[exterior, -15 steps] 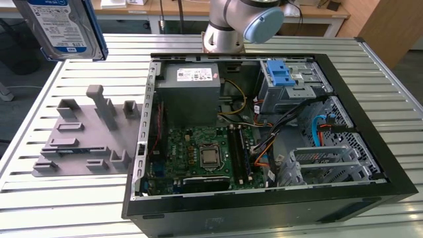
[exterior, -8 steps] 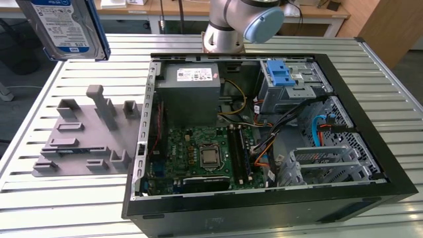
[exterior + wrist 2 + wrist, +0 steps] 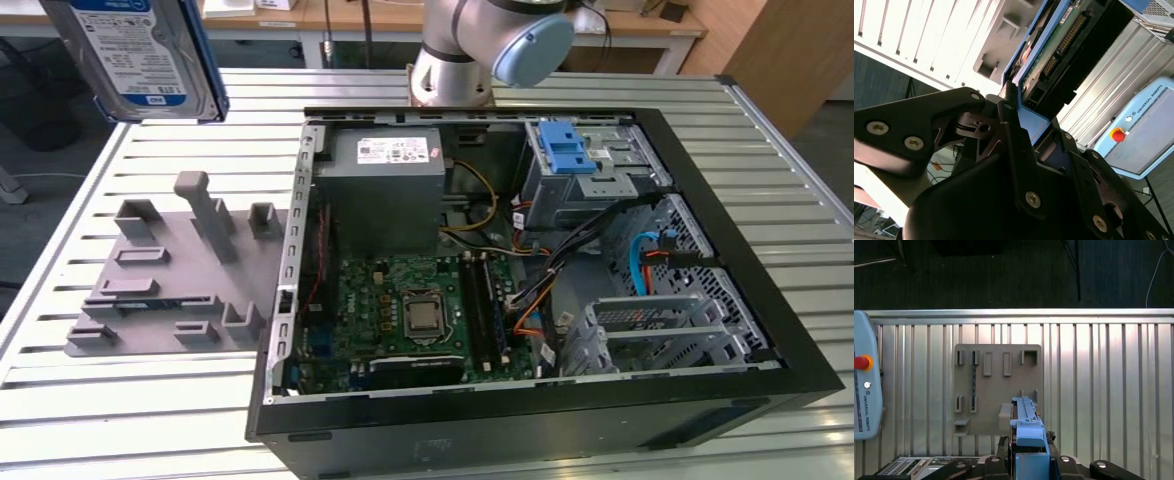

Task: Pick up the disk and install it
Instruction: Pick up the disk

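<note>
Gripping the disk (image 3: 140,55) by its blue frame, the gripper (image 3: 1026,117) holds it aloft, jaws clamped, above the grey holder (image 3: 160,270).

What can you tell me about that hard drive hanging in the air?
The disk is a flat rectangle with a white-and-blue label and a blue plastic frame around its edges. The second wrist view shows its green circuit board side. The hand clamps it, high above the grey fixture plate on the slatted table.
</note>
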You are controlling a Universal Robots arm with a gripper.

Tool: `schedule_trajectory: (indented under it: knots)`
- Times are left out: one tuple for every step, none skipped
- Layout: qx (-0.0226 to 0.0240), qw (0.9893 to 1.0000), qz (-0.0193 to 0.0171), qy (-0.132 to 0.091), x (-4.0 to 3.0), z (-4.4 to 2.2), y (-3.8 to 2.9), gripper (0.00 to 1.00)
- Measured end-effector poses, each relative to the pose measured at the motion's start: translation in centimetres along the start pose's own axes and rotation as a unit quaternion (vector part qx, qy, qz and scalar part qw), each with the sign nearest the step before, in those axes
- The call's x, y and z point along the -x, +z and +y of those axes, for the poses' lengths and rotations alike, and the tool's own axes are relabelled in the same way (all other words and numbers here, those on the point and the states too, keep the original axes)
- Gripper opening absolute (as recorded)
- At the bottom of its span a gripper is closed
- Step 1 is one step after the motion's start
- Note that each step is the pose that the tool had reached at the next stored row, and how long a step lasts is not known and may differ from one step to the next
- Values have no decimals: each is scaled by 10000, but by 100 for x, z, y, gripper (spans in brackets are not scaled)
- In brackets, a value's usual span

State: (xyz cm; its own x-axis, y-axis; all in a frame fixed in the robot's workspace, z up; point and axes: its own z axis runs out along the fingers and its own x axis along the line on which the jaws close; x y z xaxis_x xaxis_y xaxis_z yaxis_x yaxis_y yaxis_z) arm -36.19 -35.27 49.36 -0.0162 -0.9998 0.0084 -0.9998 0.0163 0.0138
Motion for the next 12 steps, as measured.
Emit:
schedule_trajectory:
  knots:
    - [0,10000,0,0,0,-7,0,36]
    - [0,10000,0,0,0,-15,-1,36]
    - [0,10000,0,0,0,-21,0,36]
    - [0,10000,0,0,1,-29,-1,36]
    - [0,10000,0,0,1,-37,-1,36]
    - [0,10000,0,0,1,-45,-1,36]
    - [0,10000,0,0,1,-52,-1,36]
    - [0,10000,0,0,1,-60,-1,36]
    - [0,10000,0,0,1,-68,-1,36]
    - [0,10000,0,0,1,-77,-1,36]
    - [0,10000,0,0,1,-84,-1,36]
    - [1,10000,0,0,1,-92,-2,36]
